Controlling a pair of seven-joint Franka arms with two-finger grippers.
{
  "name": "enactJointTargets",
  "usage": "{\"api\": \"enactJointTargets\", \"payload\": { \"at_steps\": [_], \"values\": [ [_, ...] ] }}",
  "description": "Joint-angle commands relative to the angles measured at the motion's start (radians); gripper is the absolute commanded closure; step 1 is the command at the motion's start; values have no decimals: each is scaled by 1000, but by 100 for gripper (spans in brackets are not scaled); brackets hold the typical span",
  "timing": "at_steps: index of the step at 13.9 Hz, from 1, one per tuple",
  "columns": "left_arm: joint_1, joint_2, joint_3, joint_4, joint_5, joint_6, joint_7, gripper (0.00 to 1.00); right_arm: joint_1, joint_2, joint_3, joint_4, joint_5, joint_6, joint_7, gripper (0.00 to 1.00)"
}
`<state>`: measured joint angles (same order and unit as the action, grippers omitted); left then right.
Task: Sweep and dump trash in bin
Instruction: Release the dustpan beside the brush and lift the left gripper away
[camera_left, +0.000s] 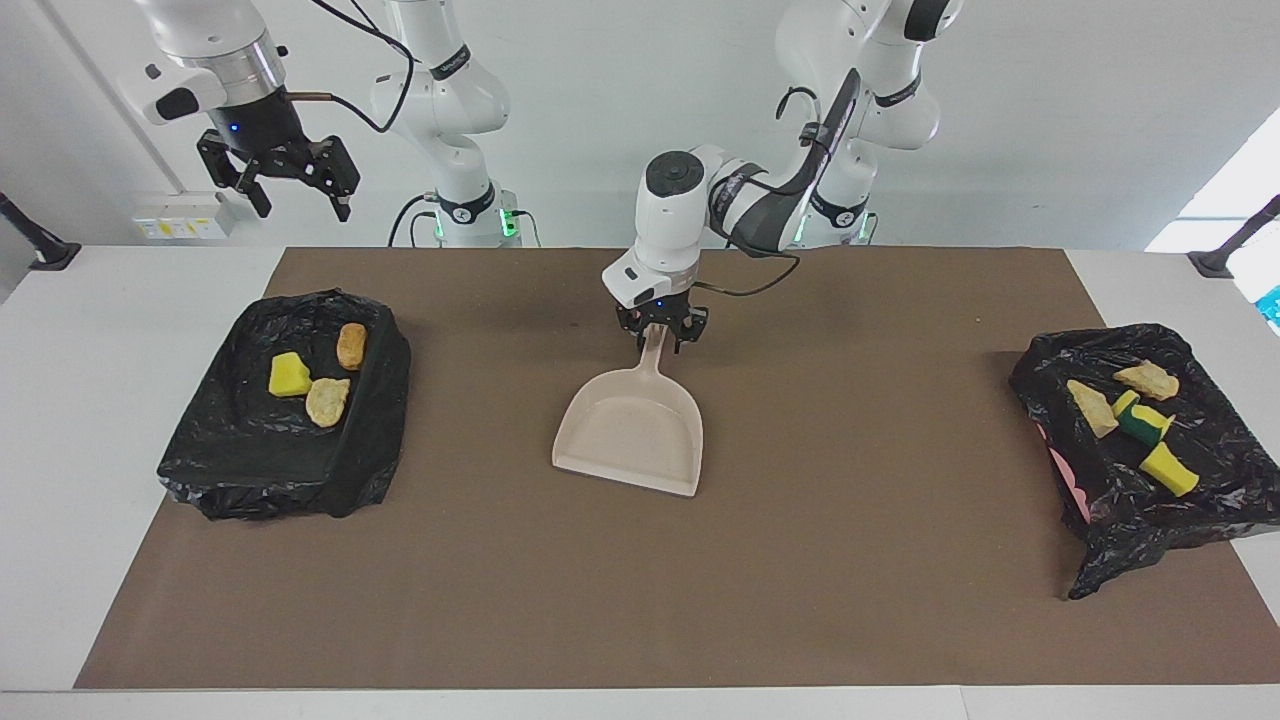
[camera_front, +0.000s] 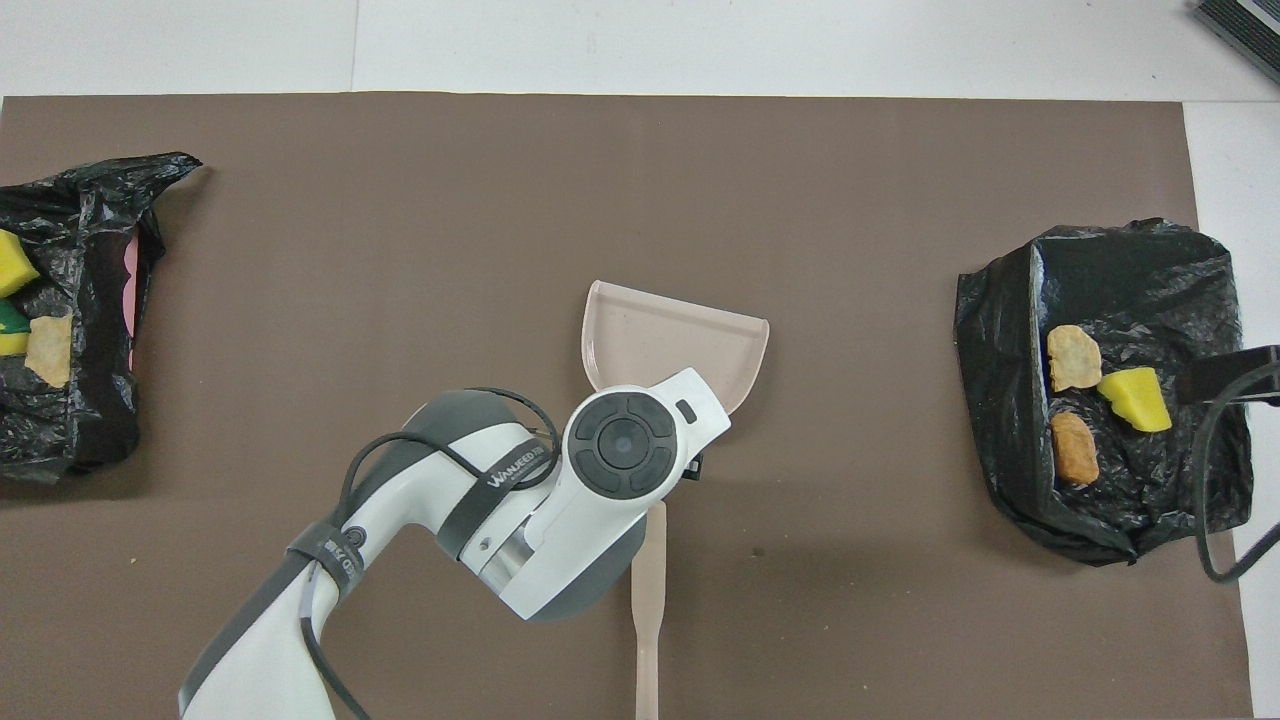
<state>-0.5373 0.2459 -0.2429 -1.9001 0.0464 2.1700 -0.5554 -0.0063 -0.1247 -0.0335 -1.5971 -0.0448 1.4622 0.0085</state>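
1. Beige plastic dustpan (camera_left: 630, 430) flat on the brown mat (camera_left: 850, 560) at mid-table, pan empty, handle toward the robots.
2. Left gripper (camera_left: 662, 326) low at the tip of that handle; jaws opening, letting go of it.
3. Right gripper (camera_left: 275, 175) raised over the bin at the right arm's end (camera_left: 250, 470), jaws apart, nothing held, waiting.
4. Trash (camera_left: 289, 375) all in the black-bagged bins: a yellow sponge chunk and two tan lumps in that bin, and more sponge and bread-like scraps in the bin at the left arm's end (camera_left: 1130, 520). None to be seen loose on the mat or in the pan.
5. Brush (camera_front: 648, 570) flat on the mat, nearer to the robots than the dustpan, its head end under the left arm's wrist.
6. By the look of things, sweeping and dumping done, with only the setting-down of tools left.
7. Possible trouble from here:
   - Lifting away with a grip not fully released: handle dragged up, pan tipped or skidded across the mat.
   - Pulling the wrist back low: a knock to the brush just beneath it, sending it off line or toward the table edge.
   - Loose bag folds at the left arm's end (slumped over the mat's edge): a passing arm could snag the plastic and spill scraps back out.
   - Scraps lying high on that sagging bag: a small jolt probably enough to roll one off.
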Motion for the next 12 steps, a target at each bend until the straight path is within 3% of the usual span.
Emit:
{"api": "enactJointTargets", "payload": {
  "at_steps": [1,3,9,12],
  "values": [
    [75,-30,2,27,-11,-45,8,0,-9,-16,4,-9,14,-11,-21,0],
    [161,-30,2,47,-10,-48,24,0,-9,-16,4,-9,16,-13,-21,0],
    [380,-37,4,110,-10,-68,368,0,-9,-16,4,-9,16,-11,-21,0],
    [468,-100,4,156,-7,-154,414,0,-9,-16,4,-9,14,-11,-21,0]
  ]
}}
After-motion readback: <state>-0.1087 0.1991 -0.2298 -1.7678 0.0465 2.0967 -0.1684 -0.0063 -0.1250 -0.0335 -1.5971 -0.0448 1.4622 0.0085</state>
